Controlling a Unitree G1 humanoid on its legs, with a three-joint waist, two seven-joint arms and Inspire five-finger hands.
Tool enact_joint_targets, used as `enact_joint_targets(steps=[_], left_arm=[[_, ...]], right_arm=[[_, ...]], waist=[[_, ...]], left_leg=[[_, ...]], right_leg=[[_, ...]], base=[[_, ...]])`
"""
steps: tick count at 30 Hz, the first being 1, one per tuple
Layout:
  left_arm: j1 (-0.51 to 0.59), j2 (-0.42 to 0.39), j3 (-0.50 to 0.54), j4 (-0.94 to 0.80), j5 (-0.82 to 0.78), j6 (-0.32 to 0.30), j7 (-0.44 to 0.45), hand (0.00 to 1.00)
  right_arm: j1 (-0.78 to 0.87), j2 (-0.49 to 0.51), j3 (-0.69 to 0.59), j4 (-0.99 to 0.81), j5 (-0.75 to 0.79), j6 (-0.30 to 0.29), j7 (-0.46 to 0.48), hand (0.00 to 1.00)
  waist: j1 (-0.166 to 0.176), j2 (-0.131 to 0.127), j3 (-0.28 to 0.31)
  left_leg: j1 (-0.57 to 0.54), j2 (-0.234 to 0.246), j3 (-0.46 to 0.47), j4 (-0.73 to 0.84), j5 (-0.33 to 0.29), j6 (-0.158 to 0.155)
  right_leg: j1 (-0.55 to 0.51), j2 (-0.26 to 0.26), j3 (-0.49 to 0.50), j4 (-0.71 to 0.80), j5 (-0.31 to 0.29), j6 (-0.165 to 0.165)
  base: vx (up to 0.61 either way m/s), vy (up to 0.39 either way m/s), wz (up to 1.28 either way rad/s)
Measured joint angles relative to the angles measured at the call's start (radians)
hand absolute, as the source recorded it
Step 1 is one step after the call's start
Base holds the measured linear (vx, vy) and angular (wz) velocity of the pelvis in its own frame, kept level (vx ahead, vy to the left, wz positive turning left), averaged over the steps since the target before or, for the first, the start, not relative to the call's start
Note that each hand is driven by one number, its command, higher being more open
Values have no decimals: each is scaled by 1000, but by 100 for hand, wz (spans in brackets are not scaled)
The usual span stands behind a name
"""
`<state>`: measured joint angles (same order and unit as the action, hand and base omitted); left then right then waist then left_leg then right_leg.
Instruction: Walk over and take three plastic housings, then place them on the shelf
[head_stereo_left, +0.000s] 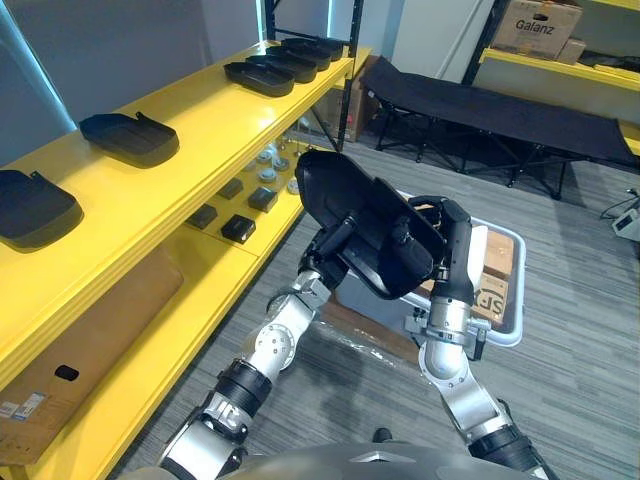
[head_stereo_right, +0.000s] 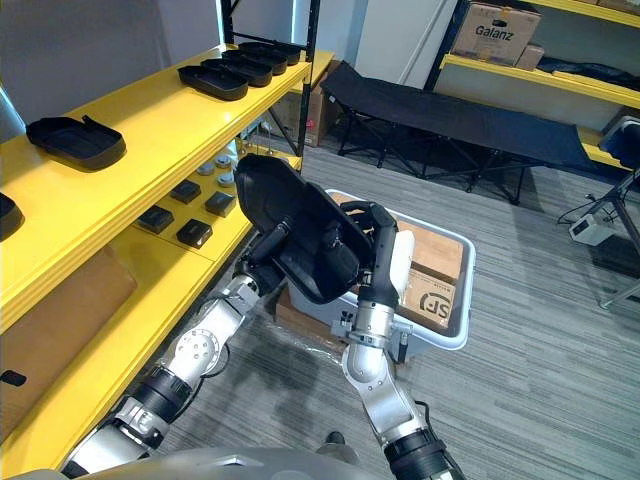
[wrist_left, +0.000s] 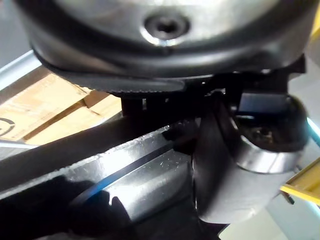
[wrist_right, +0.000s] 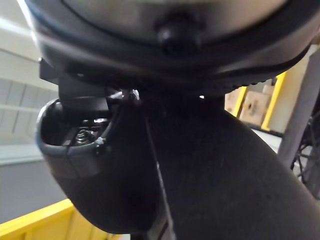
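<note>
- The held load, one housing or more, is up in the air in front of the robot, tilted steeply, between the two hands. It is over the floor and just beside the yellow shelf (head_stereo_left: 200, 125), without touching it.
- It is black and too dark to tell how many shells there are.
- The right hand (head_stereo_left: 455, 250) is at the load's right edge, with its fingers (head_stereo_right: 368, 212) curled over the upper rim and clamped on it. The black thumb lies on the load's inner face.
- The left hand (head_stereo_left: 335, 248) meets the load from below on the left. It is nearly closed.
- On the shelf's top level, one shelved housing (head_stereo_left: 130, 138) lies near the middle and another (head_stereo_left: 35, 208) at the near end. A far row of housings (head_stereo_left: 285, 62) lies at the other end.
- The lower level carries small dark boxes (head_stereo_left: 238, 229) and round parts (head_stereo_left: 265, 160).
- Behind the hands a pale bin (head_stereo_right: 455, 335) stands on the floor with cardboard boxes (head_stereo_right: 435, 265) inside.
- A black cot (head_stereo_left: 500, 110) stands farther back.
</note>
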<state>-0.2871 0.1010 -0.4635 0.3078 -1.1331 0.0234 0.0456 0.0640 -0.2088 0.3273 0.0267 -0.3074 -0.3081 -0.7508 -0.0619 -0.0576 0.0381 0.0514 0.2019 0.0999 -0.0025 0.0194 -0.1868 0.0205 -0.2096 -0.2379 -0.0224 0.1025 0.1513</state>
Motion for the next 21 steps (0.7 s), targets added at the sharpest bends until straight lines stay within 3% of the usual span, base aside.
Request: enact_joint_targets(steps=[9,10,16,21], left_arm=[[-20,48,-34,2,-69,-6,-20,0],[-20,49,-35,2,-72,-6,-20,0],[-18,63,-107,2,-143,-91,-20,0],[-15,54,-117,-6,-150,-166,-3,0]], right_arm=[[0,7,8,-2,0,-3,-10,0],[0,7,8,-2,-1,-3,-10,100],[-16,7,7,-12,-2,-62,-21,100],[-60,10,9,-32,0,-62,-13,100]], waist=[[-5,12,8],[-6,12,8],[-21,19,14],[-21,23,18]], left_leg=[[-17,-23,-3,21,-15,13],[-19,-24,-3,22,-16,13],[-33,-36,-9,47,-32,19],[-37,-35,-10,52,-36,20]], right_leg=[[-5,-24,-1,0,4,7],[-5,-25,-1,0,4,7],[-5,-37,-2,-4,6,10],[-5,-36,-2,-8,6,10]], base=[[1,8,1],[-7,34,7],[2,10,2],[0,0,0]])
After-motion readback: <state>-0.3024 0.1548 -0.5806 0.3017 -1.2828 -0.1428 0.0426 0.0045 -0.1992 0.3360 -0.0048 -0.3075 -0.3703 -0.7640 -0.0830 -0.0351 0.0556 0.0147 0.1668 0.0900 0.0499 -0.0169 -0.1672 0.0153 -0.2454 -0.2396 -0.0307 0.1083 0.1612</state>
